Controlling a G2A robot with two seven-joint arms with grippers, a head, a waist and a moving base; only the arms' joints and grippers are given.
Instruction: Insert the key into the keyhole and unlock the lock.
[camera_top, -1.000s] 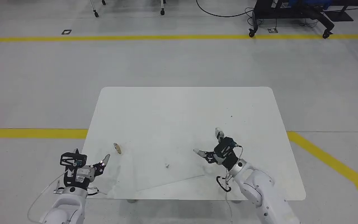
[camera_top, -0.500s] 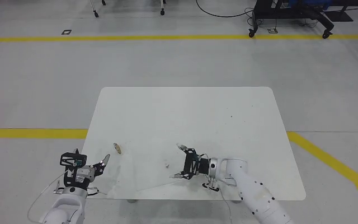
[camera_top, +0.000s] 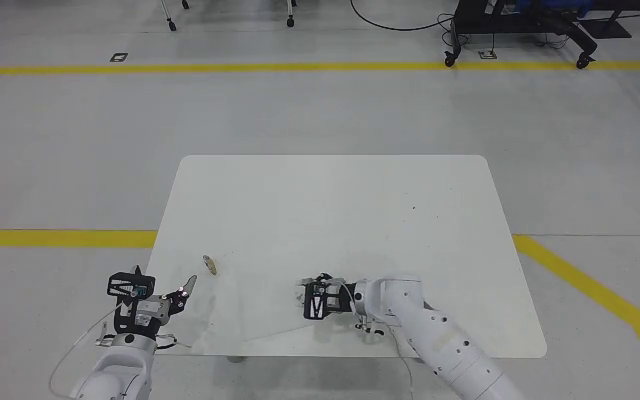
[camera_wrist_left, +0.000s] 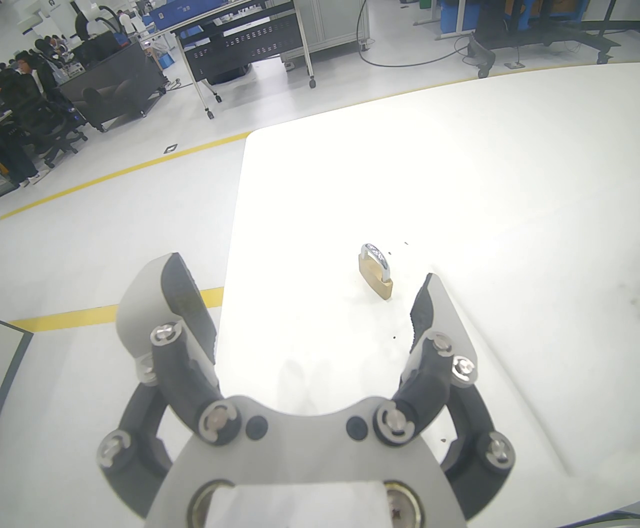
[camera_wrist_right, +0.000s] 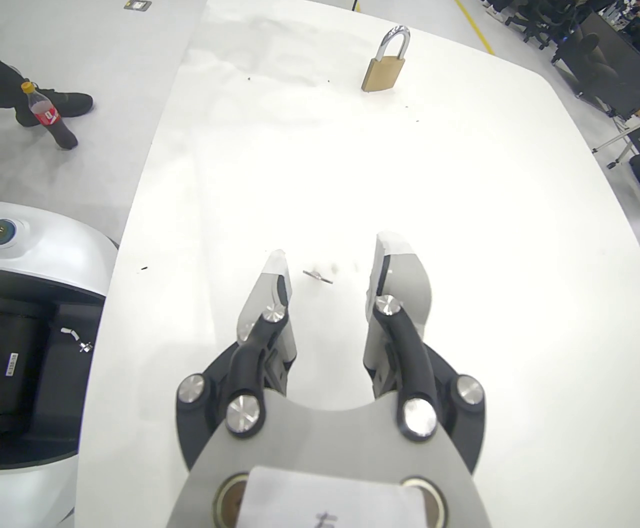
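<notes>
Key (camera_wrist_right: 318, 276) flat on white table (camera_wrist_right: 450, 200) | right claw (camera_wrist_right: 332, 254) closing astride it | left claw (camera_wrist_left: 300, 270) wide | yellow-lined floor (camera_top: 300, 100)

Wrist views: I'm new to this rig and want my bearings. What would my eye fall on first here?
The brass padlock stands out on the white table, on its left side just ahead of the open left gripper. Next comes the small key, lying on the table between the open fingers of the right gripper, toward the table's near edge.
</notes>
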